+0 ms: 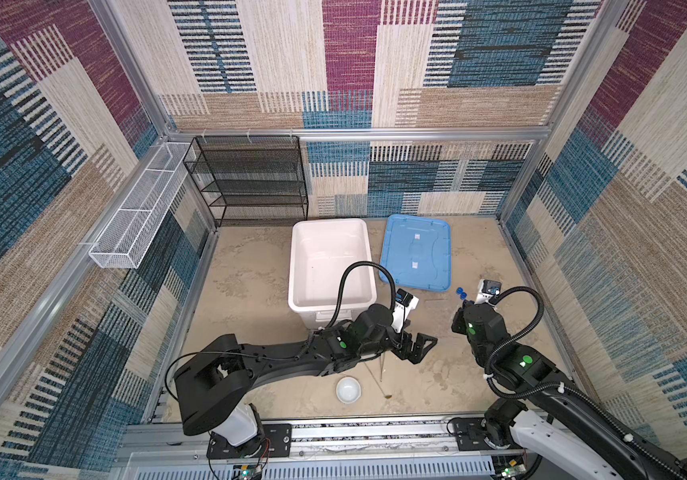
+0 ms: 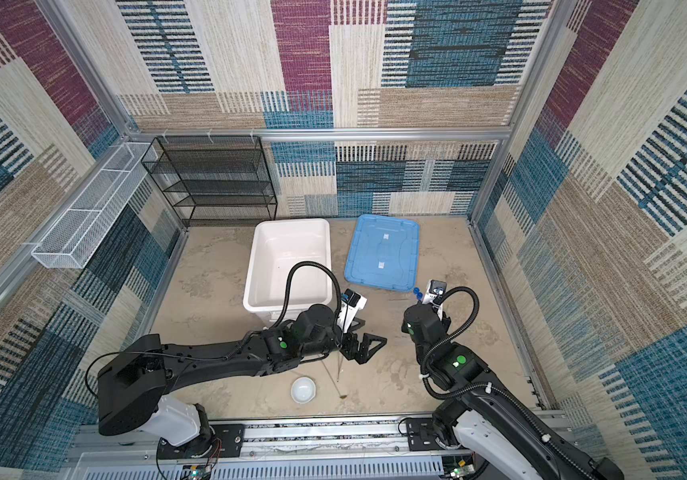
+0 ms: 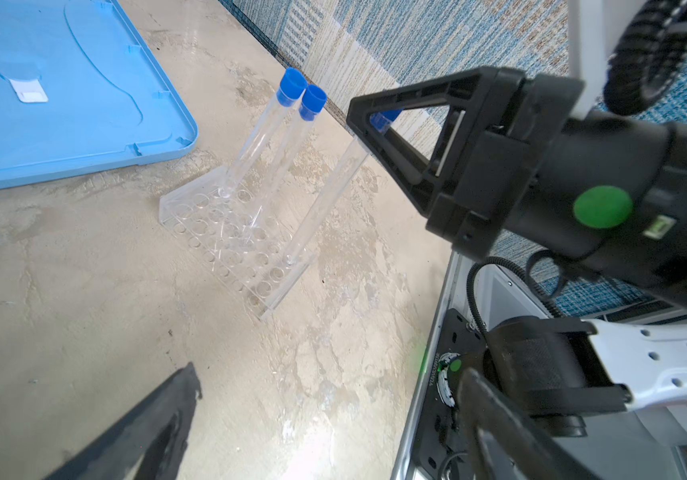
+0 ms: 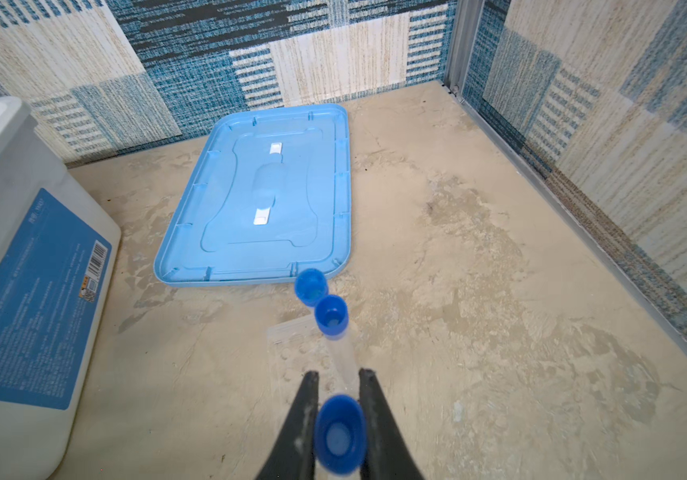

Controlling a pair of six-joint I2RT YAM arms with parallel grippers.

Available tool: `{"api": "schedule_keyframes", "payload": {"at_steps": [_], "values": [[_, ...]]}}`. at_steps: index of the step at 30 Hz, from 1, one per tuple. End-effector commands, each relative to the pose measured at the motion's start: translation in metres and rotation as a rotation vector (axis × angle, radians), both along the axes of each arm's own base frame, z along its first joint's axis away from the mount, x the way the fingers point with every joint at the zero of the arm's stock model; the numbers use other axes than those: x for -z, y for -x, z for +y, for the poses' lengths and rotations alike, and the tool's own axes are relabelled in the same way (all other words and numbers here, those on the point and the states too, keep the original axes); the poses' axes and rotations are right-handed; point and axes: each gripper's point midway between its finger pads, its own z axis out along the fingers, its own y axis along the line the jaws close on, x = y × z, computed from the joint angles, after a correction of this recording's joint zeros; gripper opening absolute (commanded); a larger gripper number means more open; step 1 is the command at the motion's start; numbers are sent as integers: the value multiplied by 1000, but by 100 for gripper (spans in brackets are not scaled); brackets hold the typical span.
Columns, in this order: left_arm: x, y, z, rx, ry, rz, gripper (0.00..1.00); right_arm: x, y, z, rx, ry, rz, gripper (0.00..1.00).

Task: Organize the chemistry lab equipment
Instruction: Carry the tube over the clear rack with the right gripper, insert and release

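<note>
The right pincer [image 4: 338, 374] is clamped just below the cap of a clear blue-capped test tube [image 3: 325, 195], standing near upright with its foot at the transparent plastic tube rack [image 3: 225, 232] on the table [image 3: 84, 270], straight beneath that grip, while the left pincer [image 1: 414, 350] hangs wide open, farther off

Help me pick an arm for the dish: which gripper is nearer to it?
Left. The left gripper hangs open just right of the dish in a top view; the right gripper is farther off at the rack, shut on a tube.
</note>
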Motion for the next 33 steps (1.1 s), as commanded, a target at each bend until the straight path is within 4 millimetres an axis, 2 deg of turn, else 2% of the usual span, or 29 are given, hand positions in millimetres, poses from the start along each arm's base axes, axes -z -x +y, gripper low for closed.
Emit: {"api": "schedule_keyframes", "payload": {"at_steps": [1, 13, 33], "values": [[-6, 1, -6, 7, 50, 17, 99, -6, -2, -8, 51, -2, -42, 15], [0, 5, -12, 36, 49, 37, 99, -17, -6, -15, 87, 6, -109, 15], [4, 2, -14, 32, 33, 37, 99, 10, -10, -10, 71, 52, -52, 15]]}}
